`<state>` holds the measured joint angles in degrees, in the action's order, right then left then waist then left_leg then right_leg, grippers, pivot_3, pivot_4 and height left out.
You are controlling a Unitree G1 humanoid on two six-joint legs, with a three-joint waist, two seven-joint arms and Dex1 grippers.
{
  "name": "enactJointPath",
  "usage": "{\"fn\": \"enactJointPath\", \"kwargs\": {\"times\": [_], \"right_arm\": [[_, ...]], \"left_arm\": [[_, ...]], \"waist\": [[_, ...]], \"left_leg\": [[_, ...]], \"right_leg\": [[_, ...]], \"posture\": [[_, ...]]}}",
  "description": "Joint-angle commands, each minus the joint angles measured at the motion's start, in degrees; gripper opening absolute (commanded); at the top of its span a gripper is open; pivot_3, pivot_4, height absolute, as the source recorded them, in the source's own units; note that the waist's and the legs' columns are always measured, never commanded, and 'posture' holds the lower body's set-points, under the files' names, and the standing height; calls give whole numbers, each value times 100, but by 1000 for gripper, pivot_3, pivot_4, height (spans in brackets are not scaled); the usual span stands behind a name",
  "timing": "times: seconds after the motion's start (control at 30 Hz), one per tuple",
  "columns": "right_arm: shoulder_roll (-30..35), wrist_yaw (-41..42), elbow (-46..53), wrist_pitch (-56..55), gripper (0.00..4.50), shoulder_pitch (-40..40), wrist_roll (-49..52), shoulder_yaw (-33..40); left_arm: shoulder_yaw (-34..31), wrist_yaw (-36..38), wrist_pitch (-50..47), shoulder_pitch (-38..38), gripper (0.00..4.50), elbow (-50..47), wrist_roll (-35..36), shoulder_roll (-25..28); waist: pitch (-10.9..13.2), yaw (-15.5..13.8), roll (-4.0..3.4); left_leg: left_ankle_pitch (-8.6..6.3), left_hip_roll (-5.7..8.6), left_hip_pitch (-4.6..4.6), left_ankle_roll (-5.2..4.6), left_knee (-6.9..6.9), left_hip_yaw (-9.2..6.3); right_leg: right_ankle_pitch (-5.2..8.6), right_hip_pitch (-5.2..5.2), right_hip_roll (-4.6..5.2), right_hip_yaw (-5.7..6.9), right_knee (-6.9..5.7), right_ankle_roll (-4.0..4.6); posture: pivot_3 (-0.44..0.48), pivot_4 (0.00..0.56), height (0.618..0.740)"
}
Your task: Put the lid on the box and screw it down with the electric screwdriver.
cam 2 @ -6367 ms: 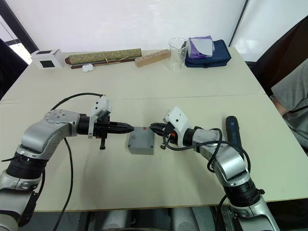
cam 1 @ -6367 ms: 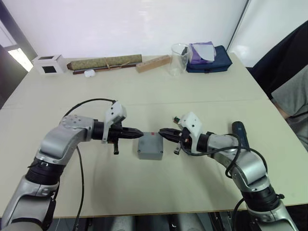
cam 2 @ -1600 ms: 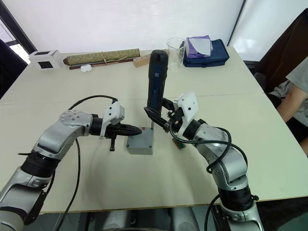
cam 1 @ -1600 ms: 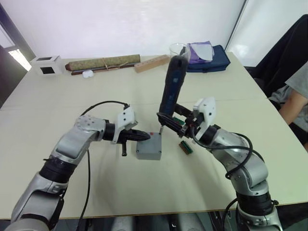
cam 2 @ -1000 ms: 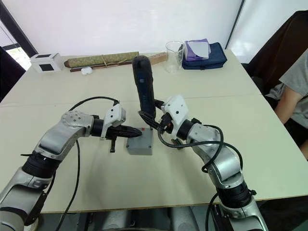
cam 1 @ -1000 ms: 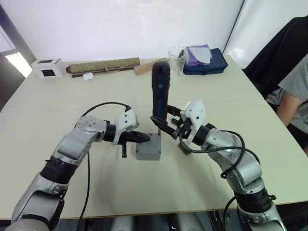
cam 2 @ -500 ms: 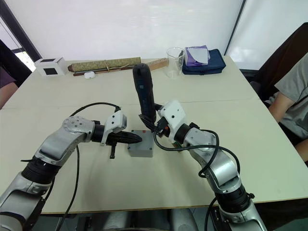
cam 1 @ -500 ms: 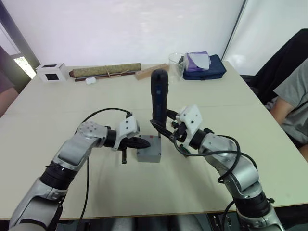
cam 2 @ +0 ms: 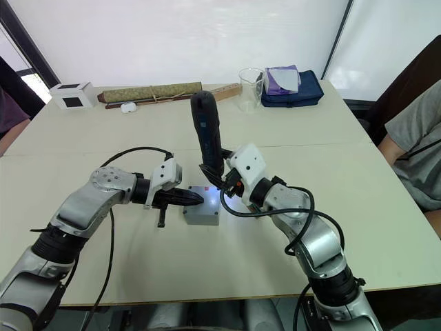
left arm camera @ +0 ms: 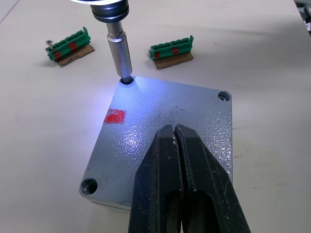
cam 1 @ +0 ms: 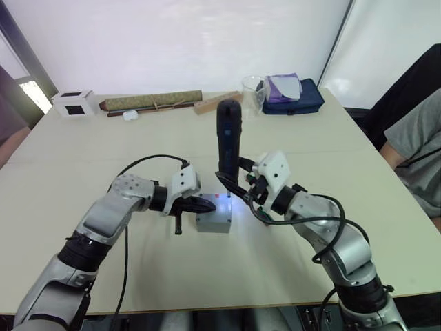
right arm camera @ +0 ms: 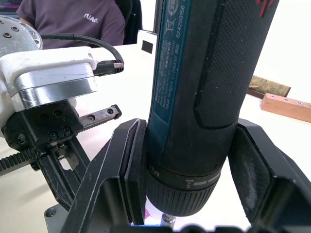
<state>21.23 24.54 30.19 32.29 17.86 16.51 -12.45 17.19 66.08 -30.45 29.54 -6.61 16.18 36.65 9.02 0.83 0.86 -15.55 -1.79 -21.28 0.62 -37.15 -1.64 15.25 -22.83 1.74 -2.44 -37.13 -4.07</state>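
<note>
1. Worktop first: your pale surface carries the whole job, with the grey box near its middle between the two arms, and a rolled mat, a white cube, a clear beaker and a dark blue pouch well apart along the far edge.

2. Electric screwdriver: a few seconds ago it lay flat on the worktop by your right arm. Now it stands nearly upright over the box's far corner, its white light has come on since half a second ago, and its bit sits in the corner hole in the left wrist view. I judge a later screw is being driven.

3. Right gripper: its jaws are clamped on the screwdriver's barrel, one pad on each side.

4. Left gripper: its jaws are pressed together, holding nothing, their tips resting on the lid to steady it, as they did a second ago.

5. Lid: it already lies square on the box, so the placing step looks done. Another corner hole already has a screw in it, and one near hole looks empty.

6. Green terminal blocks: two lie on the worktop just beyond the box.

7. Hard to make out: you cannot see whether a screw is actually under the bit, the glare washes out that corner, and the left jaws hide the lid's nearest corner.
</note>
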Motion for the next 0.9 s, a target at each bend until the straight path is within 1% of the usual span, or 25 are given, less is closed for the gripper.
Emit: {"fn": "enactJointPath", "kwargs": {"times": [0.03, 0.2, 0.27, 0.33, 0.4, 0.47, 0.5, 0.57, 0.63, 0.67, 0.73, 0.77, 0.83, 0.9], "right_arm": [[108, 28, -206, 393, 2085, -167, -52, -36], [151, 193, -106, 249, 2085, -90, 36, 92], [170, 286, 58, 304, 2085, 20, 235, 278], [266, 484, 312, 525, 2085, 411, 702, 670], [400, 503, 431, 1053, 2085, 922, 1321, 1234], [472, 326, 530, 1847, 2085, 1317, 2406, 1953], [525, 111, 503, 2274, 2085, 1527, 2991, 2342], [734, -494, 152, 3162, 2085, 1981, 4208, 3092], [1472, -673, -533, 4545, 2085, 2444, 4947, 3641], [1763, -744, -776, 4879, 2085, 2521, 5223, 3811], [2274, -799, -1252, 5535, 2085, 2606, 5347, 3986], [2543, -803, -1462, 5779, 2085, 2565, 5279, 3964], [3541, -537, -1713, 6008, 2085, 1932, 4978, 3463], [4111, -271, -1738, 6021, 2085, 1461, 4834, 3169]], "left_arm": [[217, 1, -153, -117, 0, 55, -98, -33], [204, 13, -165, -122, 0, 105, -107, -68], [220, 23, -254, -123, 0, 69, -78, -75], [137, 18, -327, -108, 0, 36, 19, -101], [-52, 3, -450, -84, 0, 72, 188, -118], [-339, -18, -600, -95, 0, 99, 443, -147], [-524, 2, -718, -104, 0, 70, 650, -159], [-868, 50, -975, -96, 0, -61, 1073, -153], [-1220, 90, -1317, 25, 0, -296, 1539, -75], [-1303, 98, -1432, 66, 0, -413, 1671, -34], [-1391, 99, -1597, 129, 0, -624, 1861, 49], [-1398, 116, -1637, 149, 0, -728, 1917, 105], [-1277, 278, -1572, 170, 0, -1047, 1923, 308], [-1163, 375, -1499, 190, 0, -1222, 1896, 440]], "waist": [[0, -2, 0], [0, -5, 0], [1, -5, -1], [6, -7, -4], [27, -4, -9], [66, -4, -15], [79, -5, -15], [84, 0, -15], [98, 4, -26], [108, -4, -26], [116, -23, -13], [118, -22, -15], [125, -23, -28], [126, -27, -27]], "left_leg": [[0, 0, 0, 0, 0, 0], [0, 0, -3, 0, 1, -3], [0, 0, -5, 0, 3, -3], [0, 0, -8, 0, 4, -4], [0, 0, -15, 0, 4, -3], [0, 0, -27, 0, 4, -3], [0, -1, -37, 0, 3, -4], [1, -3, -67, 0, 3, -10], [1, -4, -106, 0, 3, -14], [1, -4, -127, 0, 0, -13], [2, -4, -150, 0, -1, -16], [2, -3, -158, 0, 4, -18], [2, -1, -169, -1, 3, -7], [1, 1, -193, -2, 3, -8]], "right_leg": [[1, 0, 0, 0, 1, -3], [3, 0, 0, 0, 5, -4], [3, -2, 0, 0, 7, -5], [3, -5, 0, 0, 8, -4], [1, -12, 0, -2, 8, -1], [-2, -26, 0, -3, 5, 1], [-3, -37, 0, -4, 0, 1], [-6, -64, -6, -2, -3, 1], [-17, -105, -7, 2, -10, -19], [-19, -129, -7, 2, -16, -21], [-19, -147, -5, 7, -15, -19], [-19, -151, -3, 7, -8, -19], [-19, -162, -3, 2, -4, -19], [-18, -175, -1, 5, 9, -21]], "posture": [[0, 150, 740], [0, 150, 740], [0, 150, 740], [0, 150, 740], [0, 150, 740], [0, 150, 740], [0, 150, 740], [0, 150, 740], [0, 150, 740], [0, 150, 740], [0, 150, 740], [0, 150, 740], [0, 150, 740], [0, 150, 740]]}}
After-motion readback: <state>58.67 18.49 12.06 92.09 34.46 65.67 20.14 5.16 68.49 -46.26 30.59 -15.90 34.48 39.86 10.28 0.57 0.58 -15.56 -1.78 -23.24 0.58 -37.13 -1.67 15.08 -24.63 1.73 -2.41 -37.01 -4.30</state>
